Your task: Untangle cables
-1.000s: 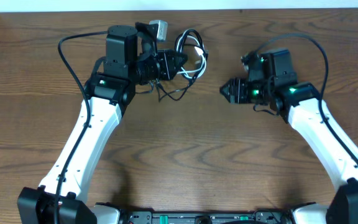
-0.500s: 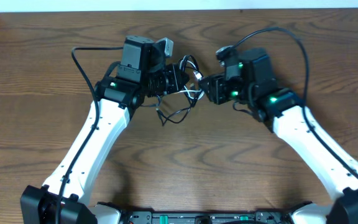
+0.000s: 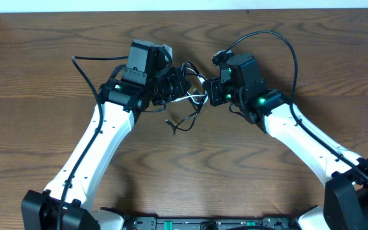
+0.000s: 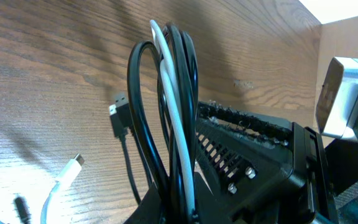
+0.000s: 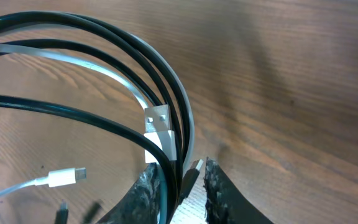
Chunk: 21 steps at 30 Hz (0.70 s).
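Observation:
The cables (image 3: 195,90), one black and one white, hang as a tangled coil between both grippers above the table. My left gripper (image 3: 183,84) is shut on the coil's lower part (image 4: 178,186), and the loops (image 4: 169,93) rise from its jaws. My right gripper (image 5: 180,180) has its fingers (image 5: 151,186) narrowly open around the bundle. The cords press on the left finger, and a sliver of gap shows beside a black plug (image 5: 192,169) at the right finger. A white USB plug (image 5: 159,124) lies against the bundle. A loose black tail (image 3: 183,121) hangs above the wood.
The wooden table (image 3: 248,166) spreads all round. A small white plug (image 5: 64,177) and a black USB plug (image 4: 120,115) dangle free near the coil. The thick black arm wires (image 3: 267,38) arch over the right arm.
My right arm has swung left up to the coil and its jaws have narrowed around the bundle. The left gripper moved slightly down, still shut on the cables.

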### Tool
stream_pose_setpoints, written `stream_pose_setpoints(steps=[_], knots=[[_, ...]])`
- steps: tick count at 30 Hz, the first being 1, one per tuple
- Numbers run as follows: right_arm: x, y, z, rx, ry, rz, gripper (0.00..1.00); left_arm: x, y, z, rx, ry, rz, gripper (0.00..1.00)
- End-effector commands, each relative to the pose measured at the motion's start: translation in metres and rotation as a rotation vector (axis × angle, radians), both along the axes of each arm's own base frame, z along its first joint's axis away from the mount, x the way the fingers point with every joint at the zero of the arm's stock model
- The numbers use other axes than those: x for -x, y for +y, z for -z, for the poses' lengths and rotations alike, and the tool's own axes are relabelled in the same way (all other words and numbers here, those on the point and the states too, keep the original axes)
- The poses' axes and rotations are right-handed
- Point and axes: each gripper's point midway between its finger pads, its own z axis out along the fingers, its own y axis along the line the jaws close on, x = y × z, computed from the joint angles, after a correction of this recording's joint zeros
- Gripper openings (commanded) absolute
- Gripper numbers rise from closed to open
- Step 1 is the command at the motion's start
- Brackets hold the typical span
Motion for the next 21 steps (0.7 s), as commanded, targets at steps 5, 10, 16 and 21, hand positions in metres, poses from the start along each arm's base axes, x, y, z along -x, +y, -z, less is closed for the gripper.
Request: stream_pose_setpoints(steps=[5,10,16,21], knots=[[-0.001,0.009,0.028,0.045,0.039,-0.008,0.14,-0.001,0.000,-0.005,0.002,-0.005,-0.016,0.08],[0.011,0.025,0.018,-0.055,0.072,-0.110,0.01,-0.003,0.003,-0.004,-0.017,-0.014,-0.026,0.07],[0.036,0.033,-0.045,-0.275,0.003,-0.390,0.01,-0.009,0.011,-0.001,-0.067,-0.040,-0.049,0.07],[0.059,0.019,-0.082,-0.459,-0.023,-0.604,0.01,-0.008,0.011,-0.001,-0.083,-0.065,-0.013,0.08]])
